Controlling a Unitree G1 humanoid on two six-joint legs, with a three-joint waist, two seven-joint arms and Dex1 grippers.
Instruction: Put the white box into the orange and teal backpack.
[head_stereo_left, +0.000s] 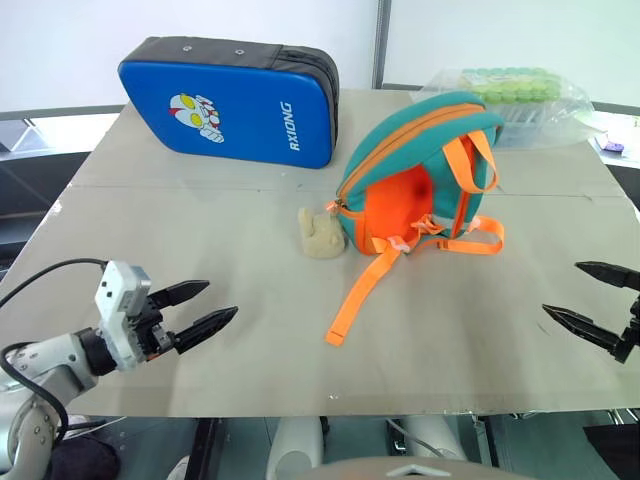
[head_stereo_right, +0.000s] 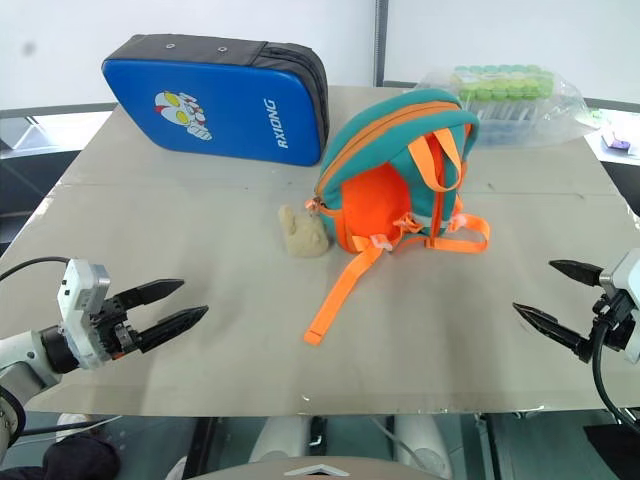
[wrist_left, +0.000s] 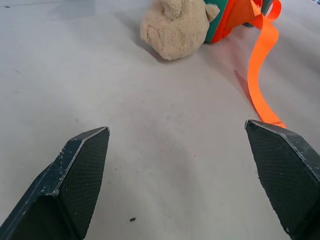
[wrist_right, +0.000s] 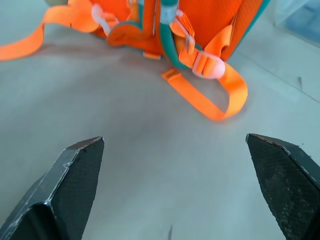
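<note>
The left claw hangs low over the near left part of the bench, its two black fingers spread wide with nothing between them, pointing in toward the middle. The right claw mirrors it at the near right edge, likewise wide open and empty, fingers aimed inward. Between them and farther back stands the backpack, well apart from both claws: teal shell, orange back panel facing the robot, orange zipper trim running along its curved upper edge. Two orange shoulder straps loop down its back; one long loose strap trails forward over the bench toward the left claw, and a shorter loop with a pale buckle lies flat at the pack's foot on the right side. A tan plush toy sits on the bench just beside the pack's left lower corner, touching it. Whether the zipper is open or closed cannot be told, nor what the pack holds; the white box lies nowhere on the bench top. Behind the pack to the left stands a blue padded case with a cartoon figure and lettering, leaning on its long edge. Behind to the right lies a clear plastic bag holding green items.
</note>
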